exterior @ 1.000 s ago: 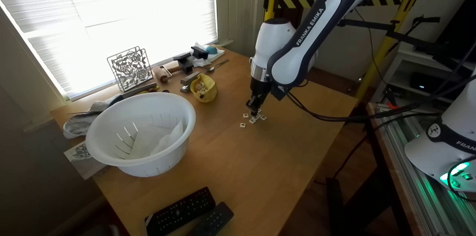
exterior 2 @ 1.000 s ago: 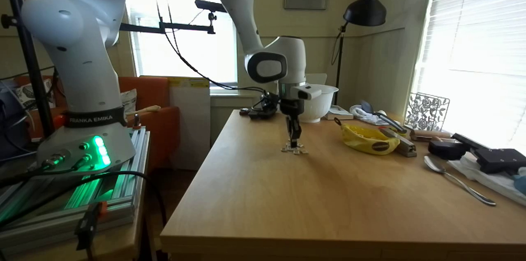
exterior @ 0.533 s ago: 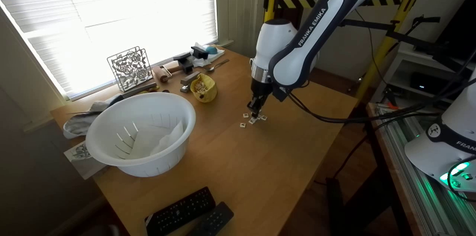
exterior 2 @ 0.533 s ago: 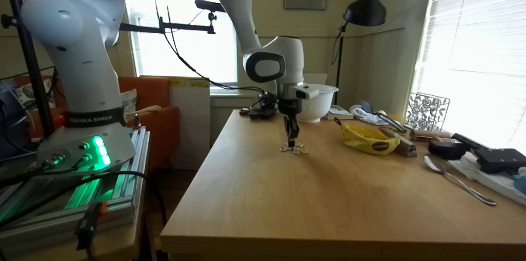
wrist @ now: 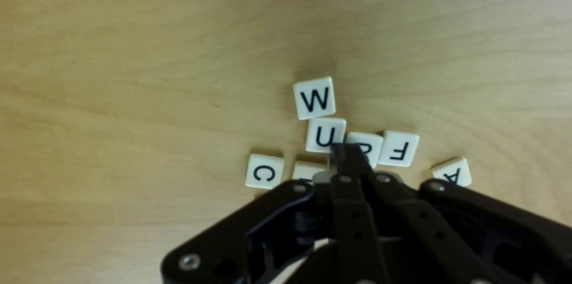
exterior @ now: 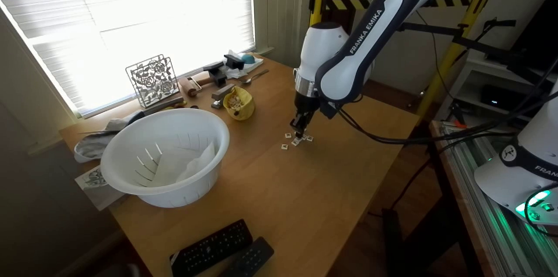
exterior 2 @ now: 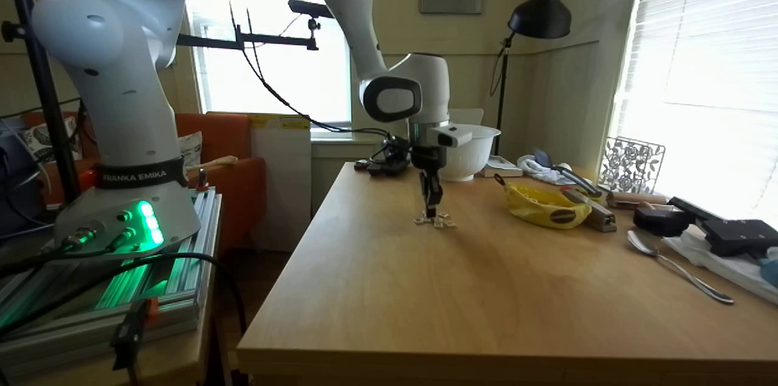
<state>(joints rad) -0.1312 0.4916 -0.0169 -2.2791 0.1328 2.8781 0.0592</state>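
— Gripper (exterior 2: 431,213) first: fingers apart?
— No, together, low among the letter tiles (wrist: 398,148) on the counter (exterior: 279,207); whether they touch one, I can't tell.
— How would a tile handle?
— Light, stiff, probably slick; I'd pinch opposite side edges. The U tile (wrist: 325,134) crowds its neighbours; the C tile (wrist: 264,171) offers more finger room.
— And for moving?
— The counter edge by the robot base (exterior 2: 121,197) is well apart, as are the banana pouch (exterior 2: 529,206) and white colander (exterior: 187,194).

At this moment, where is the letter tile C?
In the wrist view, the C tile is the leftmost one, just left of a partly hidden tile and lower than the U tile.
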